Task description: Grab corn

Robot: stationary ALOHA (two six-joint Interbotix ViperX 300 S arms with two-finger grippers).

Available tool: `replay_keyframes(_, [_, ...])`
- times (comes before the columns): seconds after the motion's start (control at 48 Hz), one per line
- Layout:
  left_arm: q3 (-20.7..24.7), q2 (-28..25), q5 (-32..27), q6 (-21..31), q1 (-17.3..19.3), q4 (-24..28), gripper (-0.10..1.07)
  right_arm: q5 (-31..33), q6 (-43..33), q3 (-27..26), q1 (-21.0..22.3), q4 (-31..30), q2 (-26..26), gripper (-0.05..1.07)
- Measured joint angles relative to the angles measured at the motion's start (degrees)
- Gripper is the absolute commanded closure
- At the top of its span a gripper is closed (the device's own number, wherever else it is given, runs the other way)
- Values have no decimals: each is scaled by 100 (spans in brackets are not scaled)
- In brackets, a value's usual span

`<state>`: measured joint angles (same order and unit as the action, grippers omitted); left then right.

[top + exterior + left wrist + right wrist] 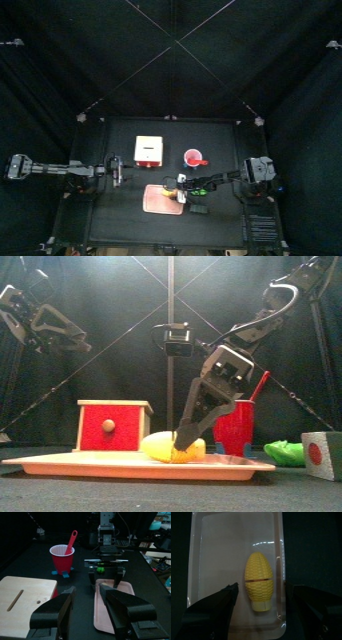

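Looks light, hard and bumpy, this corn (259, 580), so likely to slip or roll. Best pinched across the fat middle, one jaw on each long side. Small and yellow, bumpy with rows, pointed at one end, with a thin line around the middle. Lying flat on the pink tray (211, 557). Right gripper (261, 596) wide open just above, one jaw each side, not touching yet. Left gripper (91, 610) open too, empty, resting well apart.
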<state>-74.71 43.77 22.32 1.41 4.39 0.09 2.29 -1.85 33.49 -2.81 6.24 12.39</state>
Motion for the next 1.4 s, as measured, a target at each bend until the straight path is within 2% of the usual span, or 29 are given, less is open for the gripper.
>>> replay_keyframes(0.833, [-9,0,0,0,-9,0,16,35,0,-26,0,-53,18,2])
replay_keyframes(0.917, [-9,-9,0,0,0,0,16,35,0,-35,9,-53,18,5])
replay_keyframes(1.229, [-9,0,0,0,-9,0,16,53,0,-35,9,-70,18,42])
replay_keyframes(1.396, [-9,0,0,0,-9,0,16,149,0,-79,9,-70,18,45])
